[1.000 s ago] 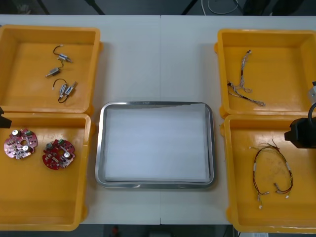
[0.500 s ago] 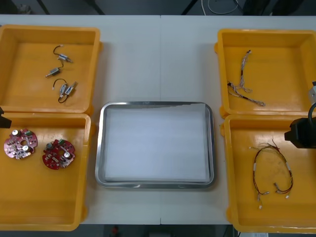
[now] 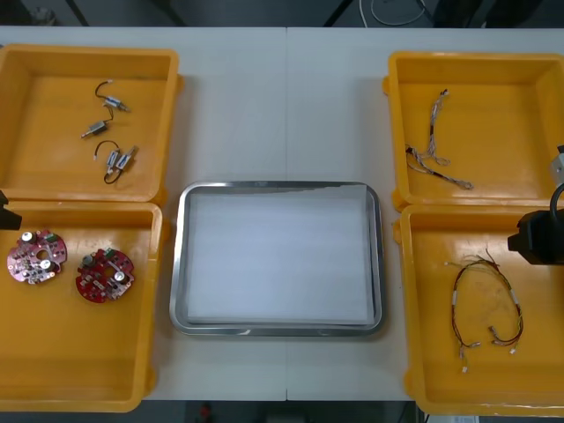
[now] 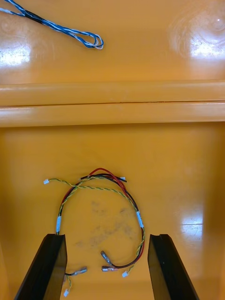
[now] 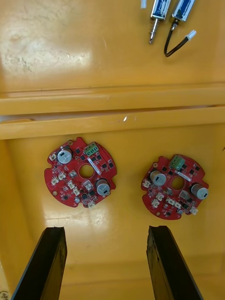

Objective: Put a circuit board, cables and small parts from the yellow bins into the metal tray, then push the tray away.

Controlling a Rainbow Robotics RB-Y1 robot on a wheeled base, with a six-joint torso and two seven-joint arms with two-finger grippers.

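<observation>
Nothing is seen moved since earlier. Over the boards [image 5: 70, 183] the left gripper [image 5: 105, 229] is held released; over the cables [image 4: 139, 217] the right gripper [image 4: 108, 236] is likewise released.

Light table [image 3: 264, 106]: off-white, matte, takes up nearly all of the front view. Thin seam [image 3: 286, 106] runs from far edge to near edge at approx. mid-table, splitting the top into two panels. Beyond the far edge is dark floor [image 3: 229, 11]. On it lies a looped white cord [image 3: 392, 21], toward the R side. One dark slanted bar [image 3: 169, 9] sits L of ctr and another R of ctr; kind unclear. Small greyish object [image 3: 40, 13] near far L corner, too blurred to ID. Narrow dark strip [image 3: 282, 412] below table's near edge.
</observation>
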